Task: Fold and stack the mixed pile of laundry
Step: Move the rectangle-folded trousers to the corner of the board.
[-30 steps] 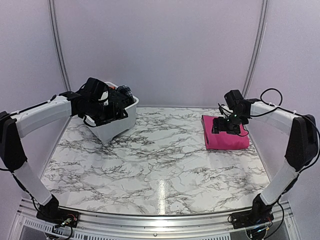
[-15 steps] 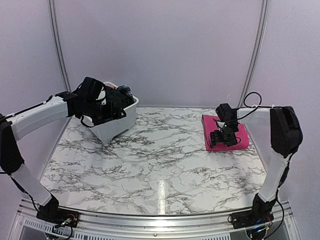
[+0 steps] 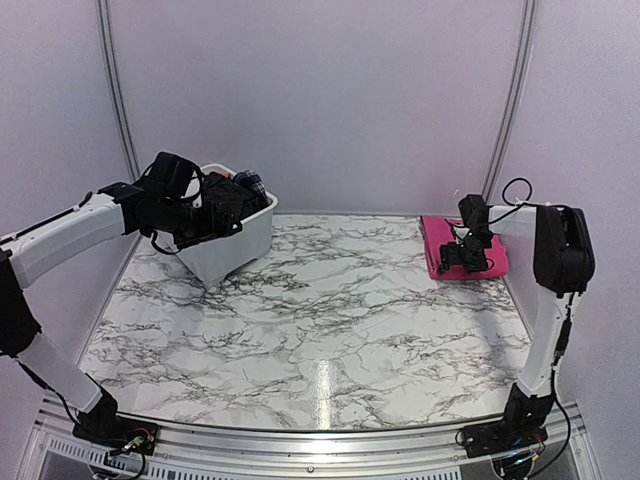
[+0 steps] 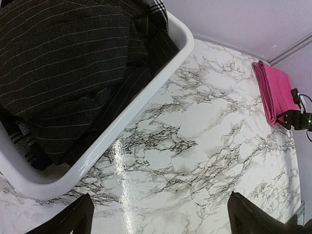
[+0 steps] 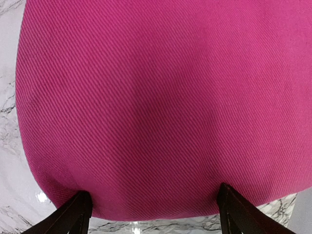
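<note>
We see folded magenta cloth (image 3: 437, 240) slid from mid-right of counter (image 3: 320, 320) to far right corner. Right claw (image 3: 465, 258) came along, released, fingers spread over it. Left claw (image 4: 161, 222) released, drawn slightly back above white tub (image 4: 141, 105) holding pinstriped shirt (image 4: 63, 63). Counter marble-patterned; walls pale lilac.

pink cloth (image 3: 436, 250): 1 | pinstriped shirt (image 4: 63, 63): 1 | white tub (image 3: 235, 250): 1 | robot arms (image 3: 70, 225) (image 3: 557, 250): 2

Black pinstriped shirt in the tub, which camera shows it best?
Left wrist: the black pinstriped shirt fills the white plastic tub, stripes clear. Top external mostly hides it behind the left arm; right wrist shows only magenta cloth.
</note>
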You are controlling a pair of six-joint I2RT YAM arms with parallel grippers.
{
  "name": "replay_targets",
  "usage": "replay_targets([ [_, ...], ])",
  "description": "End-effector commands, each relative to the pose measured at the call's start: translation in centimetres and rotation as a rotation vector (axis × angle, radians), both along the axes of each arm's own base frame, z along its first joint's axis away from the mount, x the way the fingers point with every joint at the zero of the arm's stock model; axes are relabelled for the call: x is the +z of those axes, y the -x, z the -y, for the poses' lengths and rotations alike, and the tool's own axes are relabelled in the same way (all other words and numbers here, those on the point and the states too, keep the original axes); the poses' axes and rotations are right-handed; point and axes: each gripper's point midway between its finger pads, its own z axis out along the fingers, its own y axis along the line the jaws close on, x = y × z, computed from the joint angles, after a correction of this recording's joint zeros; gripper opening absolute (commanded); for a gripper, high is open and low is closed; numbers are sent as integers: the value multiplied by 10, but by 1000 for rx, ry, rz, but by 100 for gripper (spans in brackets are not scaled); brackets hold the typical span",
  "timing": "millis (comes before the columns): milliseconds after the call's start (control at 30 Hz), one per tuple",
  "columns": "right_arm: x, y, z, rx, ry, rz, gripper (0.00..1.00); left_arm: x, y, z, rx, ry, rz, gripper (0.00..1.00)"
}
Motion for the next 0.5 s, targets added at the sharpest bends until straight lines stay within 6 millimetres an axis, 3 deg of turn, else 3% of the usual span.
replay_targets([
  [0,-22,-12,31,-3,12,-11,87,3,4,-13,19,-28,3,99],
  [133,-15,-30,35,27,34,24,88,11,-2,-19,43,-8,14,99],
  [233,3,-47,39,30,59,58,88,19,-9,-27,73,8,24,99],
  [333,41,-62,36,33,69,121,89,26,-21,-42,135,13,39,99],
  [467,122,-72,18,56,65,268,94,45,-41,-66,212,22,80,99],
])
